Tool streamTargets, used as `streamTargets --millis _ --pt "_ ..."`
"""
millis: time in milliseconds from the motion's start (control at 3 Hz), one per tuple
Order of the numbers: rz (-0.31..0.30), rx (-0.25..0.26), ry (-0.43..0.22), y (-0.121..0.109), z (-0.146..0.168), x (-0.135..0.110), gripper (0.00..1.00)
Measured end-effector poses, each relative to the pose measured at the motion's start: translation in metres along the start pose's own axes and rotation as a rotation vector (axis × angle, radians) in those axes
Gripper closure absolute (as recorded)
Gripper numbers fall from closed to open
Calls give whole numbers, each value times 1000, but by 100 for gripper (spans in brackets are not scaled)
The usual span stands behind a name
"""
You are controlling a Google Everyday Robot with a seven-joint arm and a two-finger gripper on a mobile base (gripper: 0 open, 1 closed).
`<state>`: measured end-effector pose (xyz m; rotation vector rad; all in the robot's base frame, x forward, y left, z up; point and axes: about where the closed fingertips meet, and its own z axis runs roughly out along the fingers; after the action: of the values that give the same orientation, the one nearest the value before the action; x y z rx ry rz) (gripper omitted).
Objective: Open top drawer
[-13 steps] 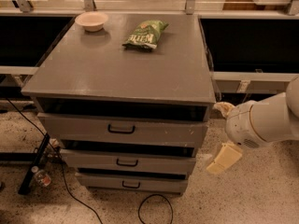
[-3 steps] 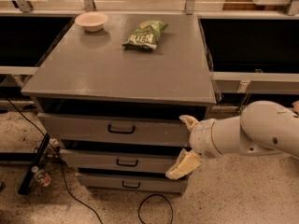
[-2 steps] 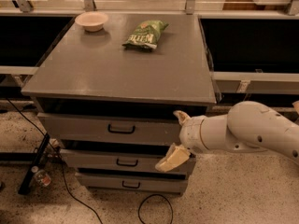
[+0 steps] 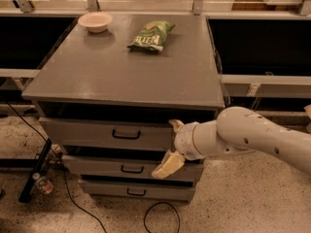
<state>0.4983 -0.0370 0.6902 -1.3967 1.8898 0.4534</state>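
Note:
The top drawer (image 4: 97, 132) is the uppermost grey front under the cabinet top, with a small black bar handle (image 4: 126, 135) at its centre and a dark gap above it. My gripper (image 4: 171, 147) is in front of the drawer's right part, to the right of the handle and apart from it. Its two cream fingers are spread: one fingertip (image 4: 175, 124) lies at the drawer front's upper edge, the other (image 4: 165, 167) hangs down over the middle drawer. Nothing is between them. The white arm (image 4: 252, 140) reaches in from the right.
Two lower grey drawers (image 4: 131, 169) with like black handles sit beneath. On the cabinet top (image 4: 112, 72) are a white bowl (image 4: 95, 21) and a green chip bag (image 4: 151, 35). Black cables and a bottle (image 4: 43, 183) lie on the speckled floor at left.
My arm has swung left from beside the cabinet's right side across the drawer fronts, bringing the gripper closer to the top drawer's handle. The drawers have not moved.

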Motion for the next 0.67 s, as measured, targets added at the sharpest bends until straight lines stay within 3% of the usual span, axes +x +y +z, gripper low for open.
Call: streamTargets --millis 667 --pt "21 12 -27 -6 3 -1 0"
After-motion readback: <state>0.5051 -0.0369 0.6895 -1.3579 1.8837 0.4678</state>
